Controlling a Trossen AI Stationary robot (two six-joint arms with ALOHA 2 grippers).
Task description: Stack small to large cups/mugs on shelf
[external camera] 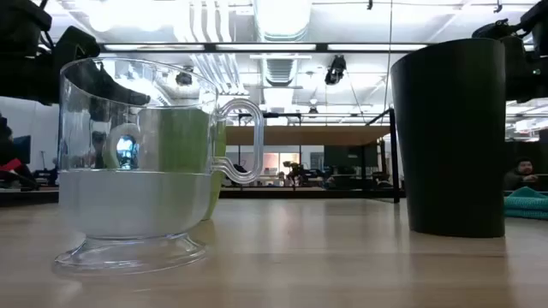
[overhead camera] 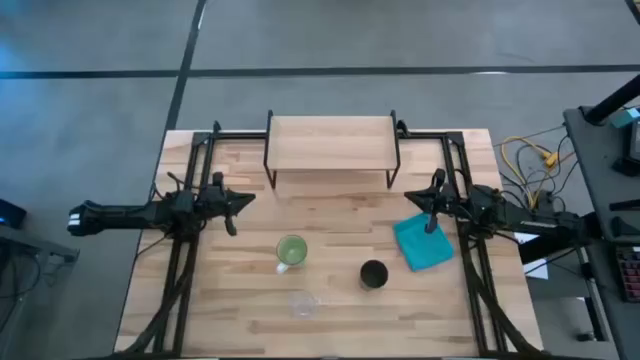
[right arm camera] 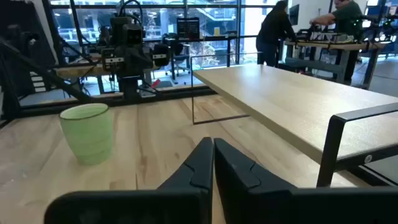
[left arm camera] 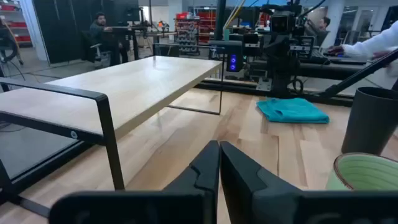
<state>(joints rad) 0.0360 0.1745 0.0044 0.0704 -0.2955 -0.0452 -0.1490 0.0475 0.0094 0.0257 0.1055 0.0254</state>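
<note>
The green mug stands upright on the table's middle, the black cup to its right, and the clear glass cup nearer the front edge. In the low view the glass cup and black cup fill the foreground. The shelf stands on its black legs at the far edge. My left gripper is shut, left of the mug, and holds nothing. My right gripper is shut above the far corner of the teal cloth. The shut fingers show in both wrist views.
The teal folded cloth lies flat right of the black cup. Black frame rails run along both table sides. Cables lie off the right edge. People sit at desks in the room beyond. Bare wood lies between shelf and cups.
</note>
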